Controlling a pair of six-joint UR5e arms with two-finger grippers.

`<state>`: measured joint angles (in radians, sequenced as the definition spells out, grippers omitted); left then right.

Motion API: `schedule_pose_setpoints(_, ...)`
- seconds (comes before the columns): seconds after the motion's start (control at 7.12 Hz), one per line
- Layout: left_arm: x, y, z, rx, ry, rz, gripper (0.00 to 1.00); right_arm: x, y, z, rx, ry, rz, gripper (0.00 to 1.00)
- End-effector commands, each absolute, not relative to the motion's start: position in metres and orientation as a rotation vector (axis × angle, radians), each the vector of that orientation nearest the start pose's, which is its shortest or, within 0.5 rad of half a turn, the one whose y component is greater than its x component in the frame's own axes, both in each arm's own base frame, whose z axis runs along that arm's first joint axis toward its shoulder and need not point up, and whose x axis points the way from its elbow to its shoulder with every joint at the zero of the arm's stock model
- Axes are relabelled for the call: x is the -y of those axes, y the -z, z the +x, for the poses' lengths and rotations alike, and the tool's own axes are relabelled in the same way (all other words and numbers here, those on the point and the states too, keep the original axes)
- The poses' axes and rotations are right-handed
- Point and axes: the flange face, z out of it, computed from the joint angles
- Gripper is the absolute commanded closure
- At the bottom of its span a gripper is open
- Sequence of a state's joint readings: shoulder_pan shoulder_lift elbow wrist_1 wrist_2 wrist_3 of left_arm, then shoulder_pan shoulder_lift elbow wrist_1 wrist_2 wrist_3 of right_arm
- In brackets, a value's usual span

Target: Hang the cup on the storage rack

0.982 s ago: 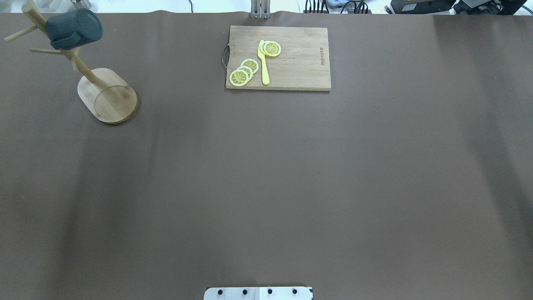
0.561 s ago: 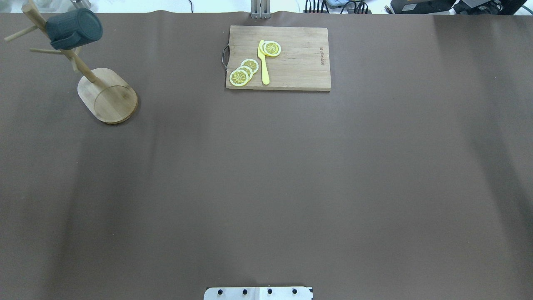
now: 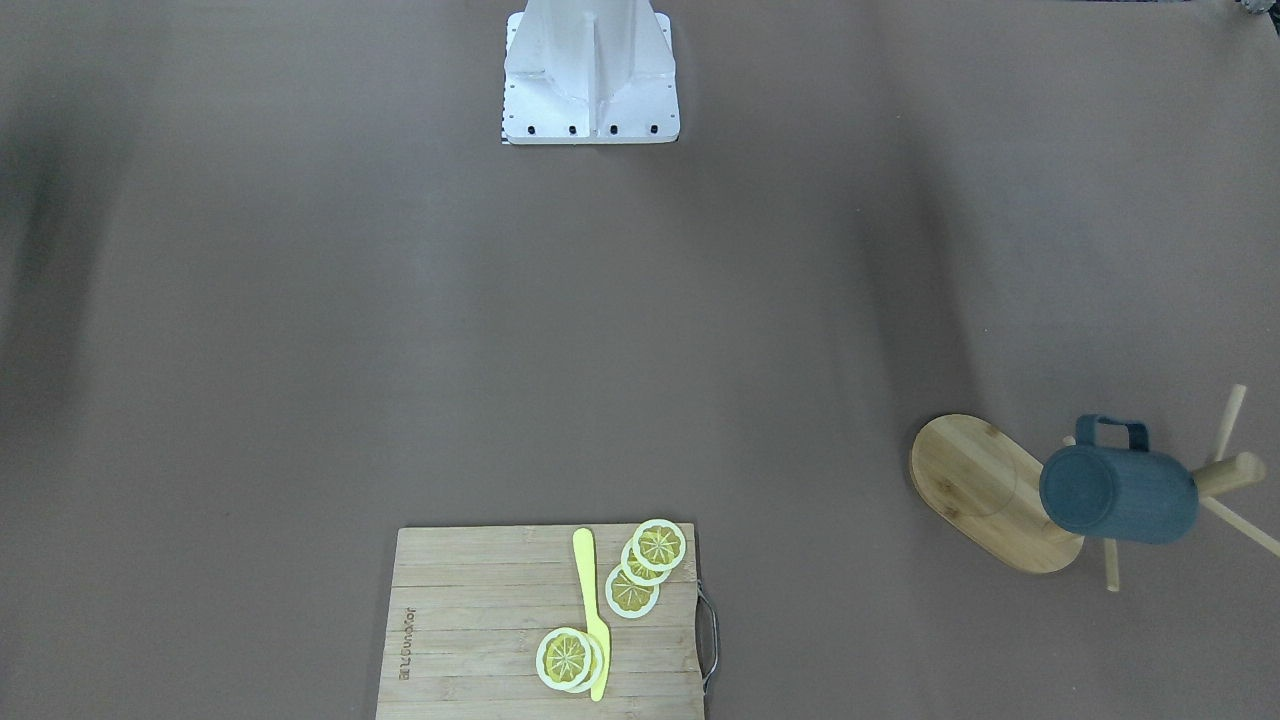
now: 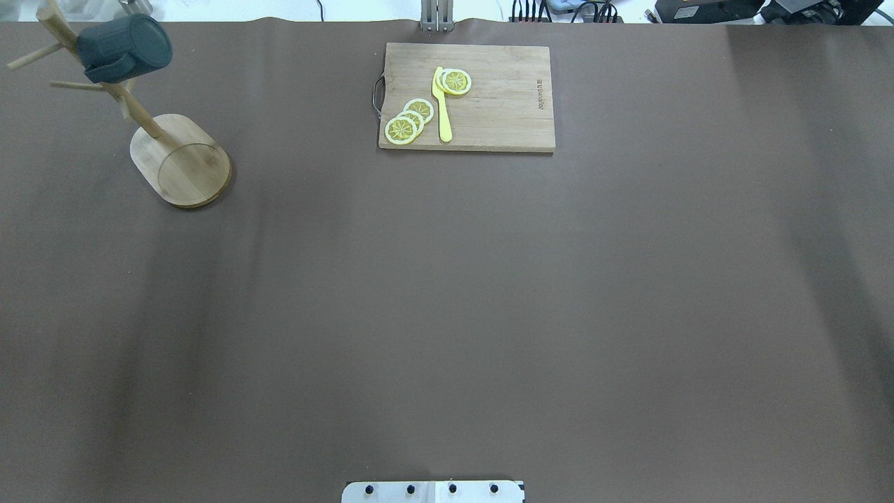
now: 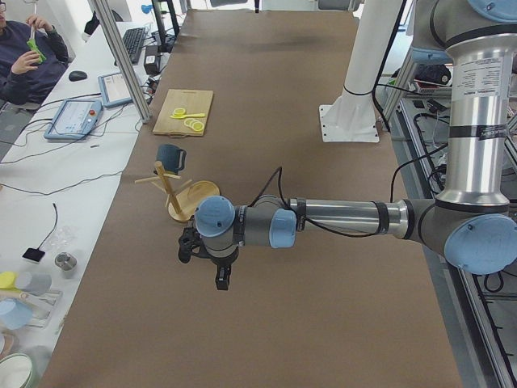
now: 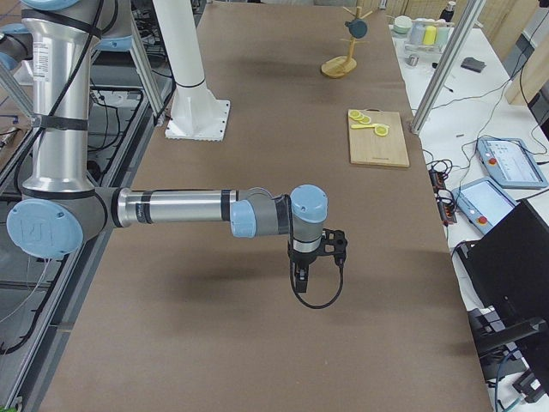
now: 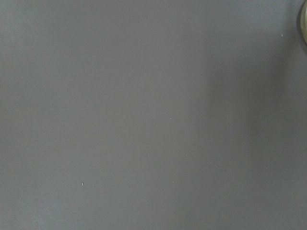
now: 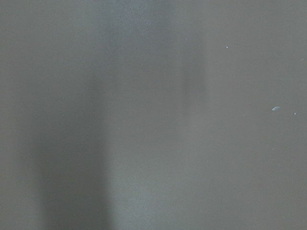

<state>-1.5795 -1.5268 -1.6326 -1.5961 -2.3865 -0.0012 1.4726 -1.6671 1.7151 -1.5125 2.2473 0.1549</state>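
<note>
Dark teal cup point(image 3: 1120, 497), pale bamboo rack point(image 3: 975, 480)

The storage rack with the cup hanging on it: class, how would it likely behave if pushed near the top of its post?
The storage rack probably tips rather than slides: the cup hangs high on one side, making it top-heavy. Its wide oval base should resist gentle nudges. The thin pegs look stiff but likely snappable.

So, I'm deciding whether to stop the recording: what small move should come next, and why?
Probably none but parking the arms: the cup hangs on a peg of the storage rack, clear of the table, and the left gripper and right gripper hover over bare cloth, away from it.
</note>
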Motion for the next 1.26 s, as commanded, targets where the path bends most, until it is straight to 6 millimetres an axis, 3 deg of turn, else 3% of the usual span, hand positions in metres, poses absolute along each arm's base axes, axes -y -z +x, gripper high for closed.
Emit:
schedule_pose_setpoints(0.0, 0.477, -0.645, -0.072, -0.729, -0.003, 0.053, 0.01, 0.463, -0.634, 0.026, 0.683, -0.019, 0.016, 0.0)
schedule_pose_setpoints(0.28, 0.484, -0.64, -0.078, -0.648, -0.023, 0.098, 0.01, 0.463, -0.634, 0.026, 0.683, -0.019, 0.016, 0.0)
schedule_pose_setpoints(0.56, 0.477, -0.65, -0.077, -0.659, -0.012, 0.079, 0.01, 0.462, -0.634, 0.026, 0.683, -0.019, 0.014, 0.0)
schedule_pose_setpoints(1.12, 0.478, -0.644, -0.076, -0.66, -0.024, 0.09, 0.01, 0.461, -0.637, 0.026, 0.684, -0.021, 0.008, 0.0)
